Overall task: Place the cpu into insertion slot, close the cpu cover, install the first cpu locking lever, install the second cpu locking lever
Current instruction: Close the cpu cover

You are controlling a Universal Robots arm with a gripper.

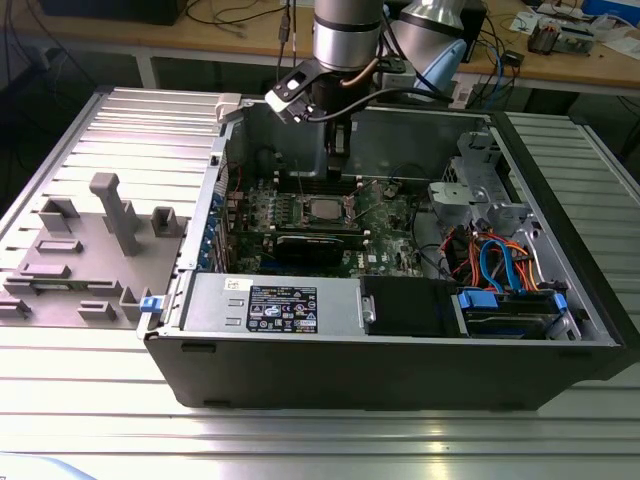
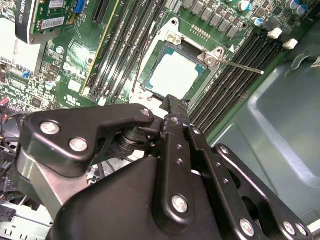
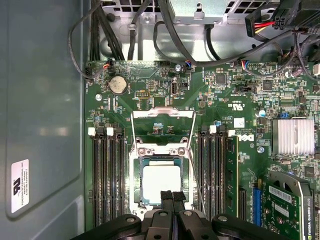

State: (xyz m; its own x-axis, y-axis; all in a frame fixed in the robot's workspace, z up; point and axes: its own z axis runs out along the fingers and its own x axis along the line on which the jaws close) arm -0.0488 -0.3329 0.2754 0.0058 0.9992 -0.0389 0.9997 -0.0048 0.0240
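Observation:
The cpu [image 3: 161,182] lies flat in the insertion slot [image 3: 136,186] on the green board, its silver top showing; both wrist views show it [image 2: 172,77]. The cpu cover [image 3: 162,113] seems to stand open, tilted back from the socket's hinge side. A thin locking lever [image 2: 245,66] sticks out unlatched beside the socket. My gripper [image 3: 172,196] hangs just above the cpu's near edge, fingers [image 2: 172,107] shut together with nothing between them. In the exterior view the gripper [image 1: 338,150] reaches down into the case above the cpu [image 1: 322,210].
Black memory slots [image 3: 107,180] flank the socket on both sides. A graphics card [image 1: 315,245] lies in front of the socket, and cables [image 1: 490,265] and drive bays sit towards the exterior view's right. The case walls [image 1: 350,345] enclose the board. Grey fixtures [image 1: 115,215] stand outside.

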